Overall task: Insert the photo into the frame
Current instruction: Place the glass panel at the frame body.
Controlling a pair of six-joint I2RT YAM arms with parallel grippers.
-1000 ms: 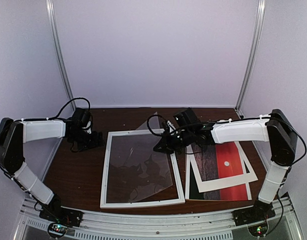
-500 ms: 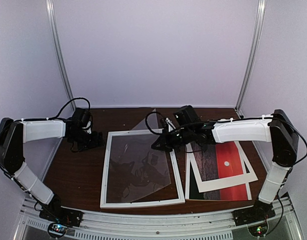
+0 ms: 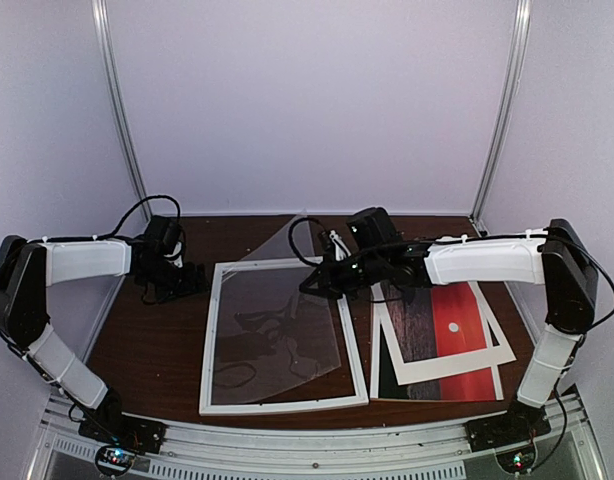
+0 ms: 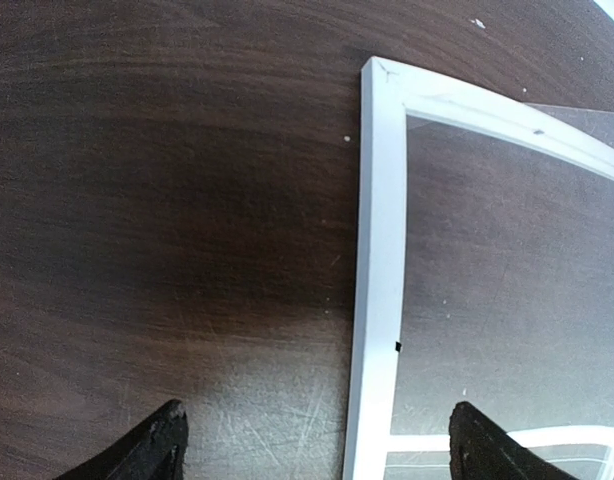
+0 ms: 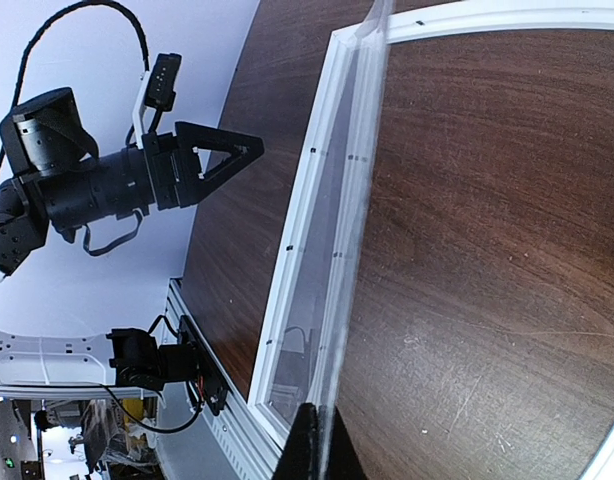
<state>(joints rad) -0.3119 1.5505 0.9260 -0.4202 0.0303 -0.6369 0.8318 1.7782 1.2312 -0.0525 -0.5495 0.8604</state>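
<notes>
Clear sheet leans tilted across the frame, pinched by the closed right tool, likely for controlled handling. The left tool stands wide, empty. The photo lies alongside, under the mat.

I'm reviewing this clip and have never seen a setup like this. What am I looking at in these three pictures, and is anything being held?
Two robot arms stand at the near edge of a dark brown wooden table. The wide picture looks down from above and behind them. The other two come from a camera on each wrist, so that arm's own black fingers show at the bottom.

On the table lies a large white rectangular picture frame. To its right lies a red sunset photo, with a flat white mat with a cut-out window lying askew on top of it.

The right gripper is shut on the edge of a clear thin sheet, holding it tilted over the frame. The left gripper is open and empty, hovering by the frame's far left corner.
</notes>
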